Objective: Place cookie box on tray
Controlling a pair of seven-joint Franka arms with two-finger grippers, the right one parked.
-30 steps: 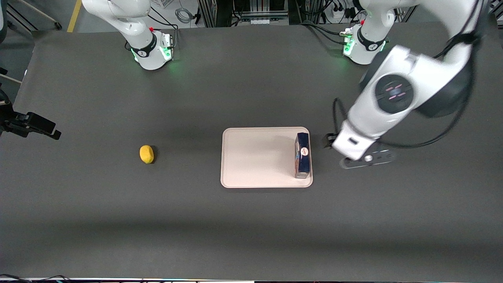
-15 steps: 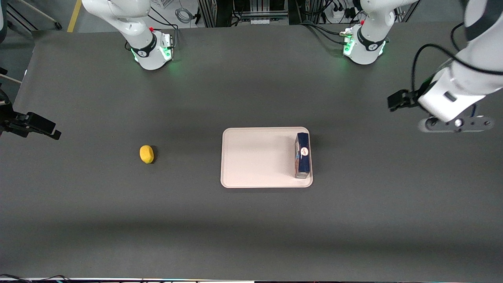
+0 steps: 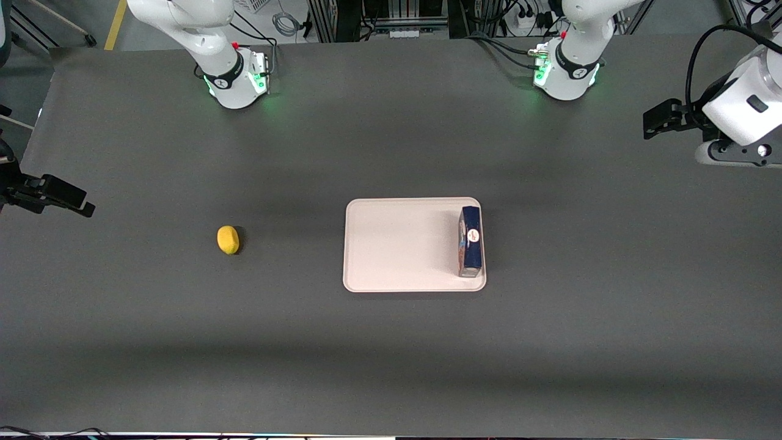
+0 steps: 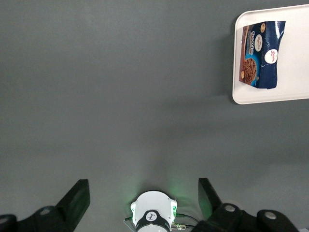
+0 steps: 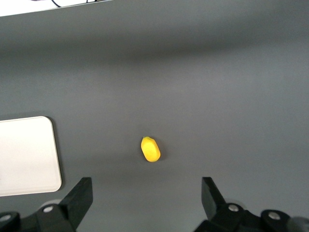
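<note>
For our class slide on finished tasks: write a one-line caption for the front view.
Cookie box lies on the pink tray; the open gripper hangs high near the working arm's table end.

White Franka arms with black fittings

Green lights are being shown at both bases; black cables are being carried along the gripper [image 4: 142, 200].
</note>
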